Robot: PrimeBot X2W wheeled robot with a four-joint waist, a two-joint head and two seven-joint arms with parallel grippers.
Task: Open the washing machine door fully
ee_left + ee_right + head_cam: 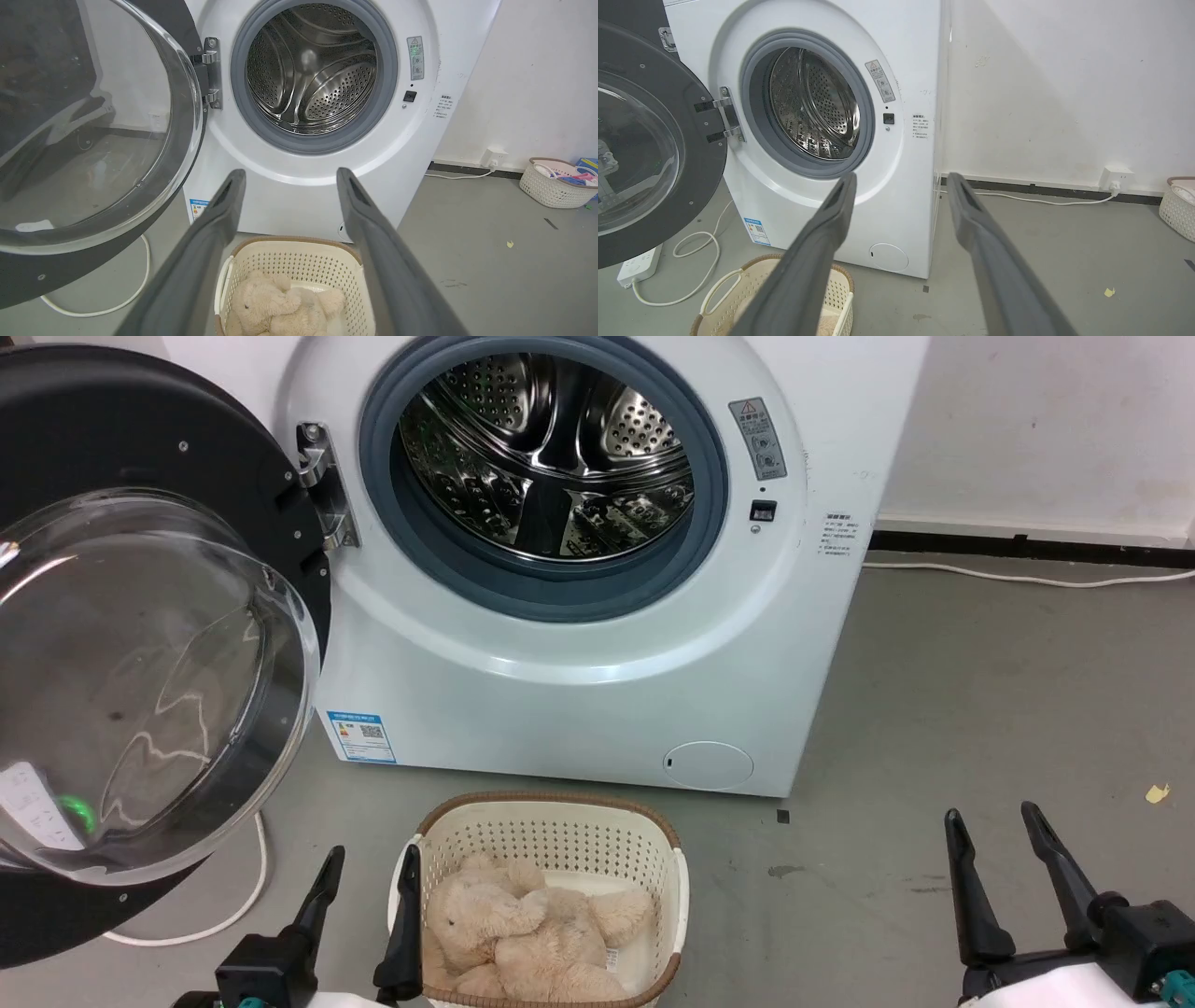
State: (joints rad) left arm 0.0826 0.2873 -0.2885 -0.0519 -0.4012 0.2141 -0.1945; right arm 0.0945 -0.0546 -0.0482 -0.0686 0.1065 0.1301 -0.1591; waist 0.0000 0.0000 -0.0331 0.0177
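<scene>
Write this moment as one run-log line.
door: wide open | drum: empty | left gripper: open, free | right gripper: open, free | basket: toy inside

Washing machine door swung wide left; both pincers spread, empty, low.

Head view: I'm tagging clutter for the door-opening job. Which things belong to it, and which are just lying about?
Belongs to the job: washing machine door, standing wide open; its hinge; left gripper and right gripper, both open, holding nothing.

Lying about: laundry basket; plush toy inside it; white cable on the floor; power strip.
</scene>
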